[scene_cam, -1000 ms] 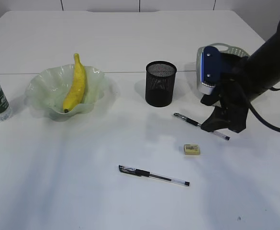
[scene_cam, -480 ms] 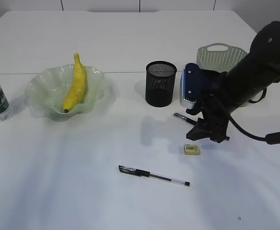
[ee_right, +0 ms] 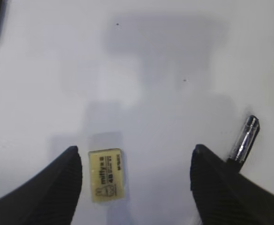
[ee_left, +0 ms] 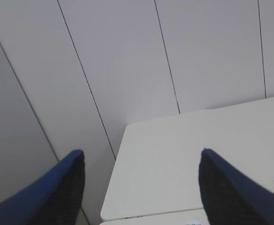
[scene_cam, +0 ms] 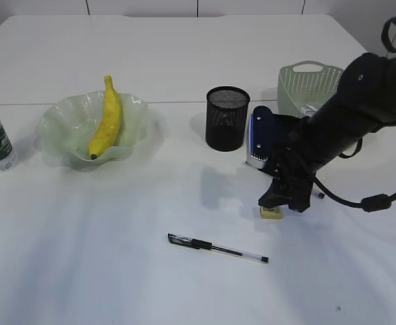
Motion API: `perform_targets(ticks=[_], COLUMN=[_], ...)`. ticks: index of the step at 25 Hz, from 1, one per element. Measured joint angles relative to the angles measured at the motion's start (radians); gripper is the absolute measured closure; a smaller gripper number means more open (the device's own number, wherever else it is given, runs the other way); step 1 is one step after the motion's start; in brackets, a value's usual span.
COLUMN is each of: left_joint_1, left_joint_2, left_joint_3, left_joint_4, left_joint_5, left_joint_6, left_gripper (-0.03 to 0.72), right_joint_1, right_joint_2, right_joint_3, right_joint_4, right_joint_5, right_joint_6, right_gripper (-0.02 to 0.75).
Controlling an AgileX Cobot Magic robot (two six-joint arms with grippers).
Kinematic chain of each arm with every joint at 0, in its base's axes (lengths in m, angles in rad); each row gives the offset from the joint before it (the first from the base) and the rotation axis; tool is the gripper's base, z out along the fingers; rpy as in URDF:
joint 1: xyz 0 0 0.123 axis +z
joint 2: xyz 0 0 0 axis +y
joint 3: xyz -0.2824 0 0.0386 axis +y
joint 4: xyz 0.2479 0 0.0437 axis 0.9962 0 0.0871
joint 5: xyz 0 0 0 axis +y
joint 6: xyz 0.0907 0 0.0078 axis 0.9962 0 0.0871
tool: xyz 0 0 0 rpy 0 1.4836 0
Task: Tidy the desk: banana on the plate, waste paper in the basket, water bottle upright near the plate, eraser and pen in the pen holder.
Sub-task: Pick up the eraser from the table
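Fingers of the right gripper are wide open, gripping nothing, around the small yellow rectangular eraser, near a clear-barrelled pen.

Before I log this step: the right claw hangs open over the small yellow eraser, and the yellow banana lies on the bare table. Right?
Not quite. The yellow banana lies in the pale green wavy plate, as the exterior view shows. The right claw does hang open over the small yellow eraser.

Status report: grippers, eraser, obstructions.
Left gripper open, off the desk. Right gripper open over eraser, not gripping. Pen beside right finger.
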Motion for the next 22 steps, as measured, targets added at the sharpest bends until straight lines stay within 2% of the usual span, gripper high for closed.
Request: perform_targets(ticks=[22], left_joint_1=[0.000], left_joint_2=[0.000], left_joint_3=[0.000], left_joint_4=[0.049], left_joint_5=[0.014], left_joint_6=[0.000], left_gripper=[0.151], right_joint_1=[0.000], right_joint_2=[0.033], right_joint_3=[0.000], right_joint_4=[0.004], right_joint_5=[-0.010], right_joint_6=[-0.033], right_gripper=[0.203])
